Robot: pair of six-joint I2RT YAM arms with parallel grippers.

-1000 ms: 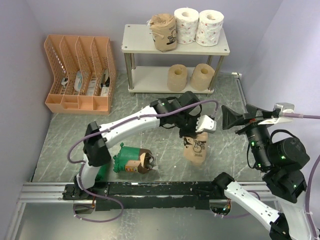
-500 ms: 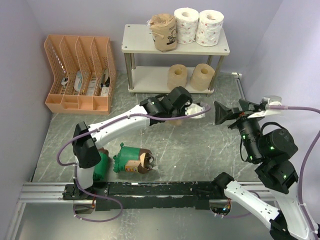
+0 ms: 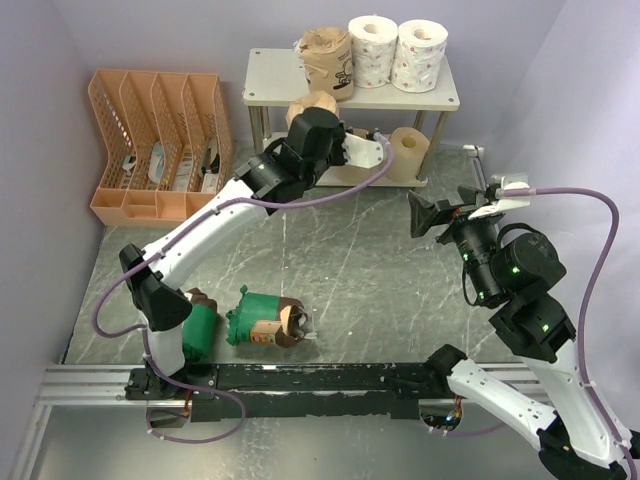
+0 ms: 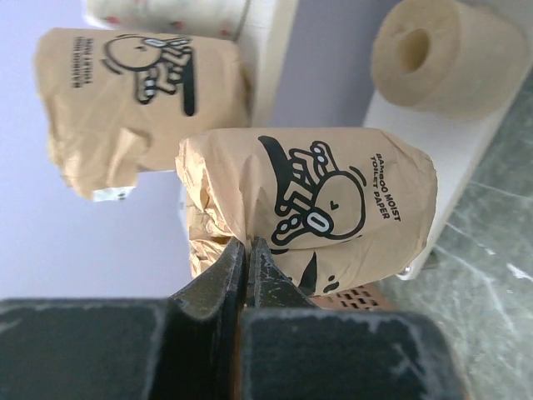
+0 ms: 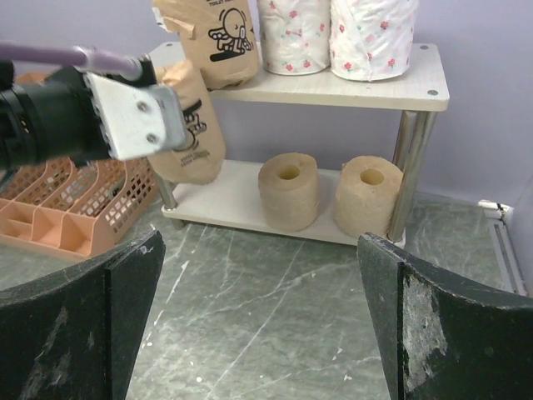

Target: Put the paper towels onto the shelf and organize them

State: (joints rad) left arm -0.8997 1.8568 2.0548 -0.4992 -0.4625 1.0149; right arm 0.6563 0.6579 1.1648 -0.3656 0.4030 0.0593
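Left pincer (image 4: 246,260) shut tight, pinching the crumpled wrapper end of a brown paper-wrapped cartoon-print roll (image 4: 325,208). The roll hangs roughly upright just in front of the off-white two-tier shelf with silver legs (image 3: 275,78), at the left end, upper centre of the overhead frame. Its top is about level with the top board. Right pincer (image 5: 258,283) gapes wide, empty, well apart. Left arm is nearer.

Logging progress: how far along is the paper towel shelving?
Done: the off-white two-tier shelf holds one brown cartoon-printed roll, two white red-specked rolls and two plain tan rolls. In hand: the left gripper pinches a second brown cartoon-printed roll by the shelf. Left: two green-wrapped rolls on the table.
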